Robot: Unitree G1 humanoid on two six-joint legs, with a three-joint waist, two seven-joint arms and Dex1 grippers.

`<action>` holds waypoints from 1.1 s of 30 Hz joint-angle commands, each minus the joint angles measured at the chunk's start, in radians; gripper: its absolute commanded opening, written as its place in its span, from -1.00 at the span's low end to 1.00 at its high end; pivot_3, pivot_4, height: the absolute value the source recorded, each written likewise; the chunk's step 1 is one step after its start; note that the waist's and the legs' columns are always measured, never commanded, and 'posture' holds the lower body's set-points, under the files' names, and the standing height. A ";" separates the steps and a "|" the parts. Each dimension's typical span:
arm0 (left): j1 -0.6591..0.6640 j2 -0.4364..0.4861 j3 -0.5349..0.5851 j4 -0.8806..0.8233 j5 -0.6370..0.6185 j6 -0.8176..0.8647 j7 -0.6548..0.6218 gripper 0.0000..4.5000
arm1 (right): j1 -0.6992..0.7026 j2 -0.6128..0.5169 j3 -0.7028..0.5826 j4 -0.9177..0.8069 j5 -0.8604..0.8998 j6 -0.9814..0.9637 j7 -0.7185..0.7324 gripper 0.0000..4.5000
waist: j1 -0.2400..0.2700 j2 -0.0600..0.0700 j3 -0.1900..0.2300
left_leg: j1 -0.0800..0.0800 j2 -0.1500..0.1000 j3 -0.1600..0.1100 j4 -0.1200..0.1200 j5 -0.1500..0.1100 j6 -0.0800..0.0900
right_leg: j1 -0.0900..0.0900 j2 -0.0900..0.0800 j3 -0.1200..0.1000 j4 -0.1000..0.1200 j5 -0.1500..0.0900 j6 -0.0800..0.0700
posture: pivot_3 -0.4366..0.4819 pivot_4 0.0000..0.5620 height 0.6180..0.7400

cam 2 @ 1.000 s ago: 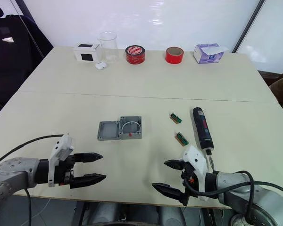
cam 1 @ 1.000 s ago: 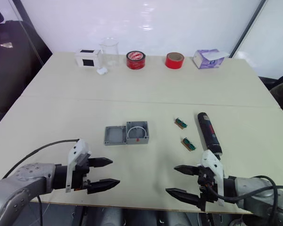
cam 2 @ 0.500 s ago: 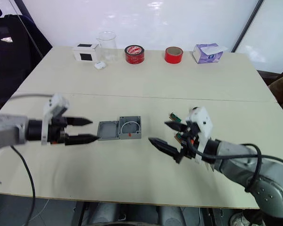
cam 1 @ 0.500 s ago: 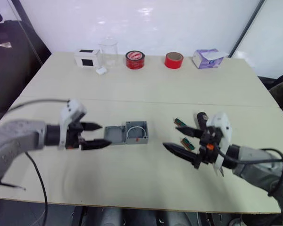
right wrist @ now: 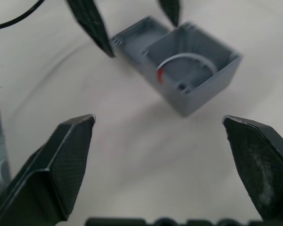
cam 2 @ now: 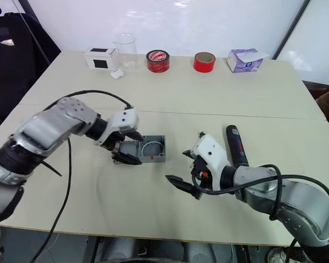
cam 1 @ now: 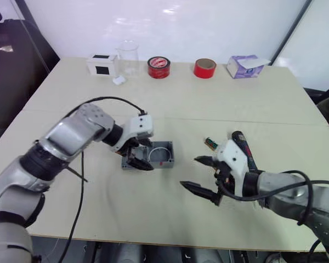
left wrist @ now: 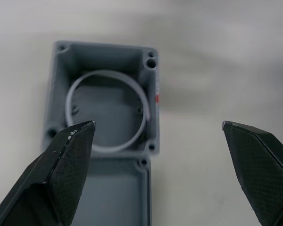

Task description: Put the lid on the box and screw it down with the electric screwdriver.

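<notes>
On the table's near half: the box sits open side up, a pale ring lying inside it and a small red mark on its outer wall.
Lid: lies flat, hollow side up, touching the box's side on the robot's left; nothing in it.
Left gripper: over the lid, fingers spread wide, one tip to either side; whether they touch the lid, I cannot tell; nothing held.
Right gripper: near the box on its right, apart from it, fingers wide open and holding nothing.
Electric screwdriver: lies on the table just behind the right gripper, not held.
Far edge: a clear beaker, apparently with nothing in it, beside a white box; then two red tape rolls and a purple tissue box.
</notes>
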 commanded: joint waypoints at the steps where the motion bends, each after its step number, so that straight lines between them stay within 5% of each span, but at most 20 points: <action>1: -0.035 -0.046 -0.058 0.043 0.097 -0.051 -0.038 0.96 | 0.018 0.008 -0.006 -0.051 -0.031 -0.017 -0.009 1.00 | -0.002 0.000 0.000 | 0.000 0.000 0.000 0.000 0.000 0.000 | 0.000 0.000 0.000 0.000 0.000 0.000 | -0.05 -0.47 1.00; 8: -0.063 -0.151 -0.102 0.142 0.203 -0.098 -0.074 0.96 | 0.056 0.049 -0.018 -0.088 -0.051 -0.013 -0.060 1.00 | 0.000 0.000 0.000 | 0.000 0.000 -0.001 0.001 0.000 0.000 | 0.000 0.001 0.000 0.001 0.000 0.000 | -0.05 -0.47 1.00; 18: -0.060 -0.202 -0.092 0.202 0.290 -0.168 -0.118 -0.93 | 0.091 0.071 -0.020 -0.111 -0.057 -0.012 -0.111 1.00 | 0.000 0.000 0.000 | 0.000 0.001 -0.003 0.002 0.000 0.000 | 0.000 0.000 0.000 0.002 0.002 0.003 | -0.05 -0.47 1.00; 25: -0.059 -0.227 -0.063 0.276 0.326 -0.302 -0.135 -0.98 | 0.142 0.051 -0.057 -0.143 -0.007 -0.004 -0.090 1.00 | 0.003 0.001 -0.001 | -0.001 0.001 -0.003 0.007 -0.001 0.002 | 0.001 0.000 -0.001 0.003 0.001 0.003 | -0.05 -0.47 1.00; 30: -0.081 -0.235 -0.016 0.349 0.273 -0.661 -0.292 -0.98 | 0.211 0.006 -0.197 -0.157 0.134 -0.040 -0.052 1.00 | 0.001 0.000 -0.001 | -0.002 0.001 -0.003 0.012 -0.003 0.005 | 0.002 -0.001 -0.001 0.004 0.001 0.001 | -0.05 -0.47 1.00; 33: -0.105 -0.176 -0.096 0.351 0.181 -0.822 -0.340 -0.98 | 0.226 -0.016 -0.223 -0.153 0.162 -0.049 -0.049 1.00 | -0.001 0.000 -0.001 | -0.002 0.001 -0.003 0.012 -0.003 0.005 | 0.002 -0.001 0.000 0.004 0.000 0.000 | -0.05 -0.47 1.00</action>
